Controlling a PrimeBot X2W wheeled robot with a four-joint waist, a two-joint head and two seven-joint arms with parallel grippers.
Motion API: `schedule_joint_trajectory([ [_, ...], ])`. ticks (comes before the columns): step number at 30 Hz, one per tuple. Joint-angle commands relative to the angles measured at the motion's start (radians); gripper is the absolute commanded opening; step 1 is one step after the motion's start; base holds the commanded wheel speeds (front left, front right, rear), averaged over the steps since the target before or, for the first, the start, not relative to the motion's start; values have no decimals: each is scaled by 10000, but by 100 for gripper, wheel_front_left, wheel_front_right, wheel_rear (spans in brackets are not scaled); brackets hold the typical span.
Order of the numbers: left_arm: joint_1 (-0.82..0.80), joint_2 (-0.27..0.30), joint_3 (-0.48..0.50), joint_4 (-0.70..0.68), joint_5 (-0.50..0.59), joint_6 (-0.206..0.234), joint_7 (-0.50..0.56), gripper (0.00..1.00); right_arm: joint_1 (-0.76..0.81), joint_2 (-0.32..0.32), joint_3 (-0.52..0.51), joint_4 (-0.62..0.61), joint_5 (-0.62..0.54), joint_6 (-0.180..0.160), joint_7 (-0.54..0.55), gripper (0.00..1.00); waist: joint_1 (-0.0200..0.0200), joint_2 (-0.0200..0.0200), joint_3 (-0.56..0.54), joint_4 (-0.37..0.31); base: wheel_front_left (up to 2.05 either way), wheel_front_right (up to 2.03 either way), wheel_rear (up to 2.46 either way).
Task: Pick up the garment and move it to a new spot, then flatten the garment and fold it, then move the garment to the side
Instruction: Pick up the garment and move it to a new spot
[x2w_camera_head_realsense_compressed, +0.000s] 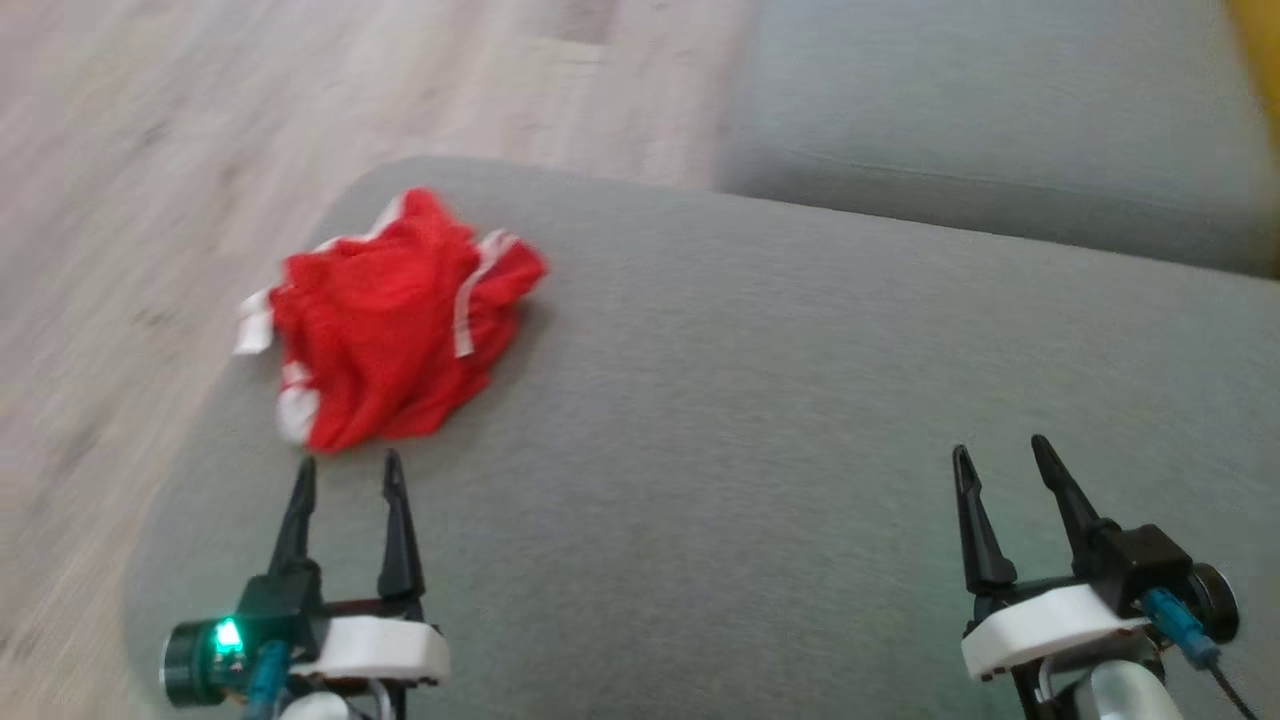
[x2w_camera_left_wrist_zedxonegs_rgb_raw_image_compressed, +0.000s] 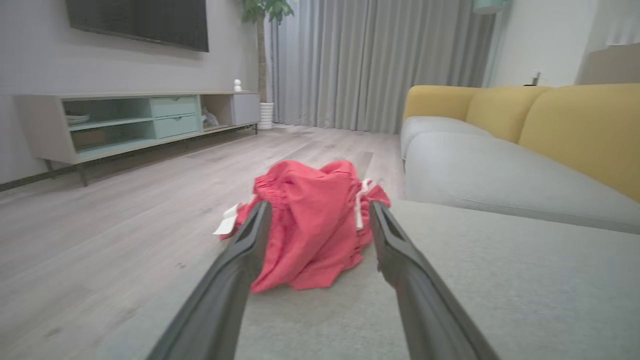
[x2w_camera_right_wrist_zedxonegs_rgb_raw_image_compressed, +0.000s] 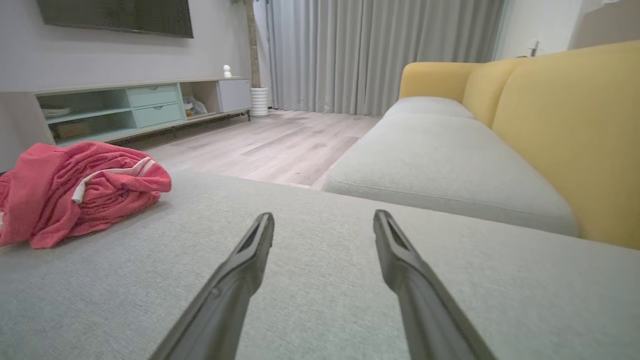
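Grey cushion (x2w_camera_head_realsense_compressed: 760, 420), garment (x2w_camera_head_realsense_compressed: 390, 320) bunched (axis unclear)

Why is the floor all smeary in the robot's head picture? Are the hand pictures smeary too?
Head view: motion blur streaks the floor and softens the garment. Left wrist view: mildly soft, its near fingers blurred. Right wrist view: clearest, yellow sofa crisp.

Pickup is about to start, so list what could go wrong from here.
The red garment lies bunched at the left corner of the cushion, beside the floor; a nudge from the open left gripper could push it off.
Being crumpled, it may be caught by one fold only and trail.
The open right gripper sits far across the cushion, likely too far to help quickly.
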Motion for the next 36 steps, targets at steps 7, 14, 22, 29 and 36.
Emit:
schedule_joint_trajectory([
  [7,-334,35,987,-538,167,54,-122,100,-371,-87,253,-300,56,75,-113,100,0,0,377,2126,0,0,0],
  [14,-538,35,1663,-946,307,24,-122,100,-612,-87,459,-286,-293,75,-113,100,0,0,881,2501,0,0,0],
  [22,-2068,35,1561,-718,548,-662,-122,100,-929,-87,376,-587,-1625,75,-113,100,0,0,2322,2716,0,0,0],
  [29,-4518,35,1098,1434,-155,-1438,-122,100,-1529,-854,242,-1013,-2482,75,-113,100,0,0,3881,2690,0,0,0],
  [36,-6380,35,671,4891,-396,-1455,-122,100,-1964,-1373,392,-1205,-2535,75,-113,100,0,0,4587,2341,0,0,0],
])
